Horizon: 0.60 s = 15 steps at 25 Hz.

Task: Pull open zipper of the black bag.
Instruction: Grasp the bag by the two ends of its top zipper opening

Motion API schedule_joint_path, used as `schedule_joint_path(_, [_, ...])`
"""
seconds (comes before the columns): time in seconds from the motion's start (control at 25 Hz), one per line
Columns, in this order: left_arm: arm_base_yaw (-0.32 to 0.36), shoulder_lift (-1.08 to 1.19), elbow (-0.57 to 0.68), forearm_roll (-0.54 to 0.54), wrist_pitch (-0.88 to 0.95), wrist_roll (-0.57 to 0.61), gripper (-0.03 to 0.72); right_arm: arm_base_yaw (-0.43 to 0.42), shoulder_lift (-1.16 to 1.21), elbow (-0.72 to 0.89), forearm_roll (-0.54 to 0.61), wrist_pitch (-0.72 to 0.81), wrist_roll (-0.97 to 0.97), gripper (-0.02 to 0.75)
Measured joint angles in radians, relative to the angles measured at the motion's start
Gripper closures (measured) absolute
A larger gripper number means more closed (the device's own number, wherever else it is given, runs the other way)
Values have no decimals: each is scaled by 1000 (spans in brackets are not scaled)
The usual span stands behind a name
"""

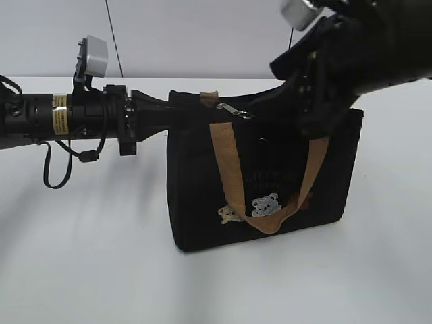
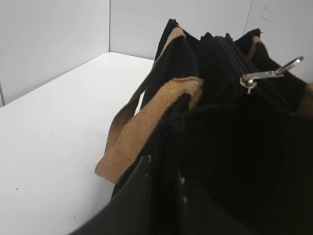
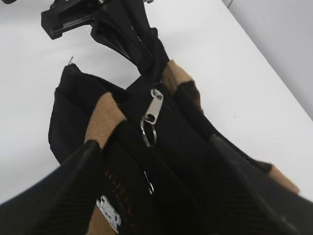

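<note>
The black bag (image 1: pixel 263 182), closest in the exterior view, stands upright on the white bench (image 1: pixel 88 270): a small boxy tote of matte woven cloth with squared corners, faint gold lettering on its face and two small embroidered bear figures low down. Along its top edge runs the zipper (image 3: pixel 152 111), a black toothed line whose flat silver metal pull ends in a thin wire ring; in the right wrist view the pull lies near the bag's far end, the end that the other arm grips, its ring pointing back along the zip line. Two tan handles (image 1: pixel 233 162) of coarse ribbed webbing loop from the top, the front one hanging down over the face in a broad U. The left tool (image 3: pixel 146 51) reaches in level from the left and is pressed nearly together, pinching the black fabric at the bag's left top end, just beyond the pull. The right tool (image 3: pixel 161 196) comes down from the upper right over the bag's top; its two dark ribbed fingers (image 3: pixel 73 196) stand spread wide, one on each side of the zip line, with the pull between and ahead of them; whether they touch the cloth cannot be told
</note>
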Motion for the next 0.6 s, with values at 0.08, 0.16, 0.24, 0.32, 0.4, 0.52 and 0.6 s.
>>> schedule_joint_path(0.08, [0,0,0,0,0,0,650,27,51,-38,-6,-4,-7,236])
schedule_joint_path(0.16, [0,0,0,0,0,0,650,49,93,-70,-10,-5,-10,236])
schedule_joint_path(0.24, [0,0,0,0,0,0,650,61,123,-92,-12,-9,-10,236])
schedule_joint_path(0.32, [0,0,0,0,0,0,650,70,140,-104,-14,-11,-14,236])
schedule_joint_path(0.4, [0,0,0,0,0,0,650,77,155,-106,-16,-10,-27,236])
schedule_joint_path(0.52, [0,0,0,0,0,0,650,78,186,-107,-33,-9,-35,236])
schedule_joint_path(0.6, [0,0,0,0,0,0,650,78,197,-107,-47,-18,-36,236])
